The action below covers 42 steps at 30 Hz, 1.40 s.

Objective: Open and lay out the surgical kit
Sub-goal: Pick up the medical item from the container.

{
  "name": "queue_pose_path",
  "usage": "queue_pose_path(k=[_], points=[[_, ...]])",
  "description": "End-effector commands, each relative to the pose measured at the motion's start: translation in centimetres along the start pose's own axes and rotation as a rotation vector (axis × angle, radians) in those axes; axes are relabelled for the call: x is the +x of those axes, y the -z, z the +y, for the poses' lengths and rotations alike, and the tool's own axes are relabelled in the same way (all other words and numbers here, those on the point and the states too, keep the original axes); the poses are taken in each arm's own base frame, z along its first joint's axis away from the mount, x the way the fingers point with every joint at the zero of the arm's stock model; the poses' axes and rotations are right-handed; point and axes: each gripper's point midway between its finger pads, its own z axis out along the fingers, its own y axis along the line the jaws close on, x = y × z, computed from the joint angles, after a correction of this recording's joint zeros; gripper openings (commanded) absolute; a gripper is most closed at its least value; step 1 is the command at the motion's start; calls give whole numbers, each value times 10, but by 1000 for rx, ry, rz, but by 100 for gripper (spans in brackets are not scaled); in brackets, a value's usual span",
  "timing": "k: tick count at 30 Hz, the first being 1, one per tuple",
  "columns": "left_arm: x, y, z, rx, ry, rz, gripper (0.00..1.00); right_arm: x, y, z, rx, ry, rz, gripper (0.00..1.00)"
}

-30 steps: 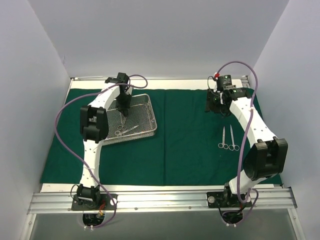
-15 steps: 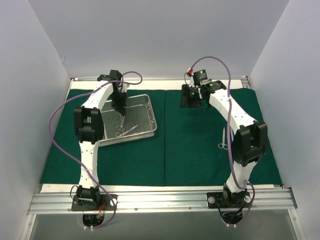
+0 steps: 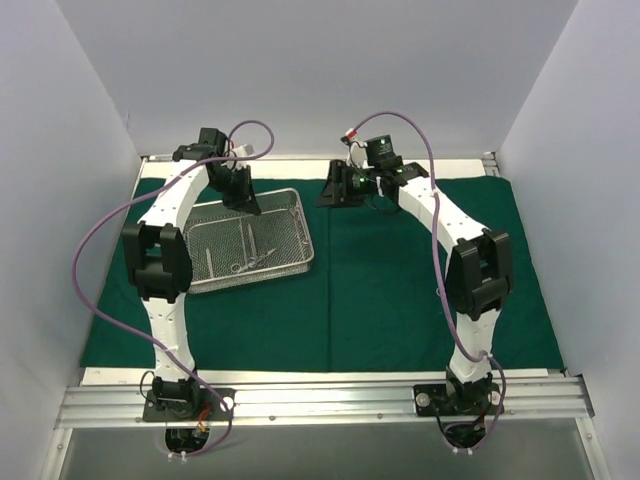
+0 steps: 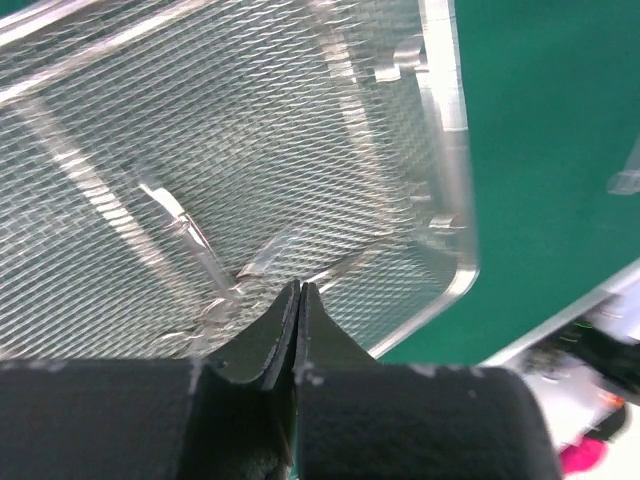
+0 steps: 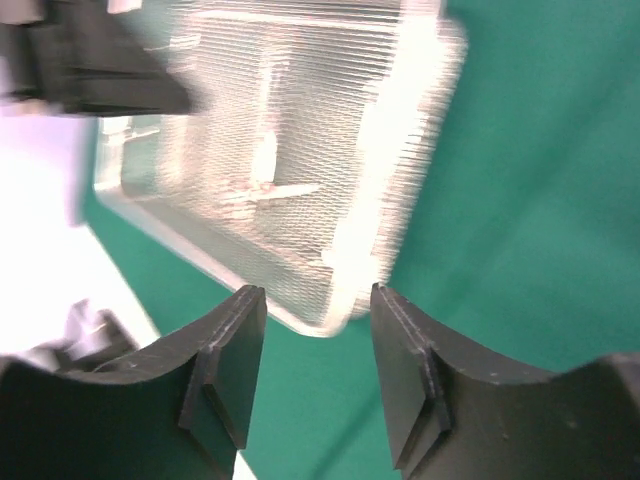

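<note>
Plainly, the slim steel instruments (image 4: 190, 228) lie loose in the mesh tray (image 4: 447, 120), just ahead of the left gripper (image 4: 298, 292), whose fingers are pressed together on nothing. They look light, stiff and slippery, so the ring handles seem the surest hold. The right gripper (image 5: 314, 295) hangs spread, the tray's corner before it, above the green cloth (image 5: 520, 150).

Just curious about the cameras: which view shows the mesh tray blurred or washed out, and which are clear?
Right wrist view: the tray is smeared and blown out white. Left wrist view: its mesh reads fairly crisp. Top external view: sharp, evenly lit.
</note>
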Motion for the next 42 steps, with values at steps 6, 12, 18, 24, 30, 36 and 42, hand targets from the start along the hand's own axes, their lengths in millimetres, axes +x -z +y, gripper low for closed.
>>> queue_pose_path(k=[6,12,18,24,30,36,42], points=[[-12,44,-94,336,-11,-177,2,5,-2,70,-398,-14,-25,57],[16,30,-32,-3,68,-65,34,17,-4,54,-287,-8,22,52],[27,-3,-1,-156,162,-1,46,12,8,42,-159,21,-12,49],[31,-30,24,-275,213,53,52,17,25,34,-87,65,-8,49],[43,-54,39,-316,247,107,52,22,38,23,-66,54,-12,49],[52,-63,52,-365,255,136,52,23,49,11,-53,36,-26,49],[65,-78,59,-372,260,184,48,22,50,6,-54,27,-28,49]])
